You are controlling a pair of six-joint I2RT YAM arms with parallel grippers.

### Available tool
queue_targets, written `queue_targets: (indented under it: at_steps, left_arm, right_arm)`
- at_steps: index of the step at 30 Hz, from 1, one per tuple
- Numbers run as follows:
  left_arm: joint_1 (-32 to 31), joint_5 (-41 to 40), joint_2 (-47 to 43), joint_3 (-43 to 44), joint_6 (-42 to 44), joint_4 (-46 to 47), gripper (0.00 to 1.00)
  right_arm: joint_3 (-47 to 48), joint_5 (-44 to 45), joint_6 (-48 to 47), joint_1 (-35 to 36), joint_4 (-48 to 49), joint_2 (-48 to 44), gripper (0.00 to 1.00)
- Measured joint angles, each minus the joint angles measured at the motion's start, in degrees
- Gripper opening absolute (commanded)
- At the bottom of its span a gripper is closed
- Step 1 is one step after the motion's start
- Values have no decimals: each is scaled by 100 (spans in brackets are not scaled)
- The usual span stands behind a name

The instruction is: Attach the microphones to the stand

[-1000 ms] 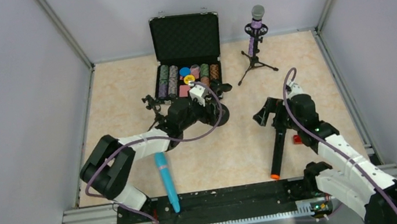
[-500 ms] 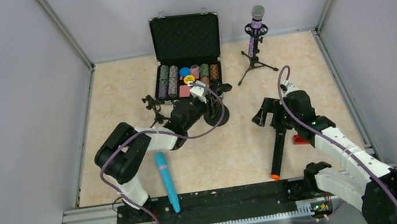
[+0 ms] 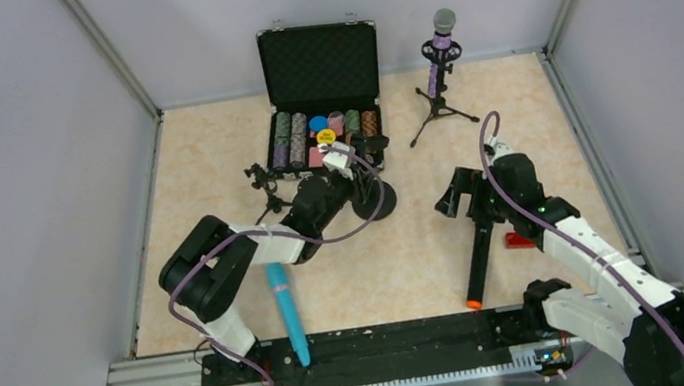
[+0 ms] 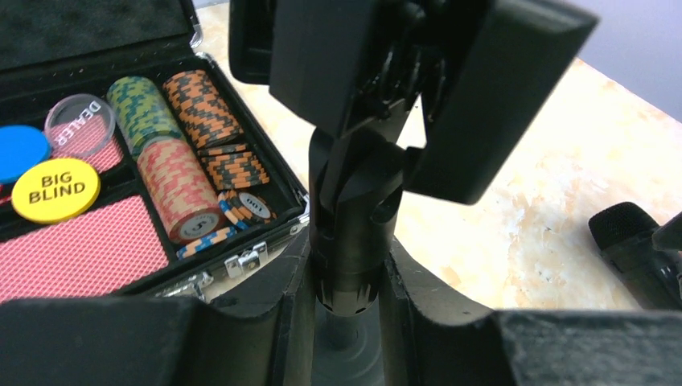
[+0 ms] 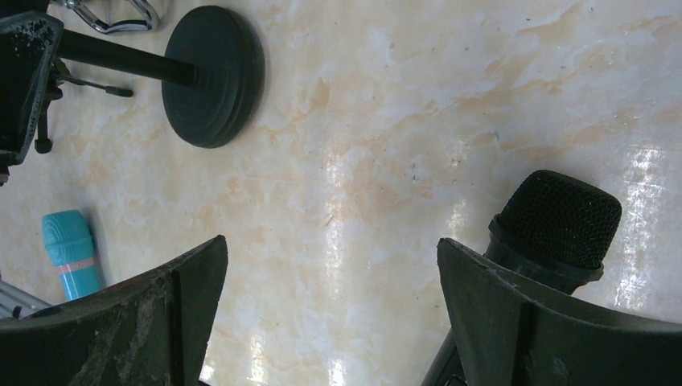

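Left gripper (image 4: 346,310) is closed on the upright post of the round-base stand (image 3: 374,197), at the centre of the top view, just below the open poker chip case (image 3: 320,65). Right gripper (image 5: 330,253) is open wide. The grille of the black microphone with orange end (image 3: 476,260) sits just beside the finger at the lower right of the wrist view. This microphone lies flat on the bench (image 3: 214,171), lower right. The turquoise microphone (image 3: 283,307) lies loose at lower centre-left. The purple microphone (image 3: 439,43) stands in the tripod stand (image 3: 437,109), upper right. A red block (image 3: 516,240) lies just right of the black microphone.
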Motion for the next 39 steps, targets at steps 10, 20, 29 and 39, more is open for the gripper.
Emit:
queue_targets:
  at_steps: [10, 20, 29, 39]
  left_arm:
    - [-739, -1384, -745, -179, -195, -1119, 0]
    - [-1375, -1620, -957, -428, -59, -1110, 0]
    - [-1370, -201, -942, -479, 164, -966, 0]
    - [-1370, 962, -942, -483, 595, -1021, 0]
  right_arm:
    - [94, 24, 0, 0, -61, -63, 99]
    - [94, 24, -2, 0, -94, -76, 99]
    - [94, 24, -4, 0, -109, -81, 99]
    - [92, 20, -9, 0, -105, -79, 99]
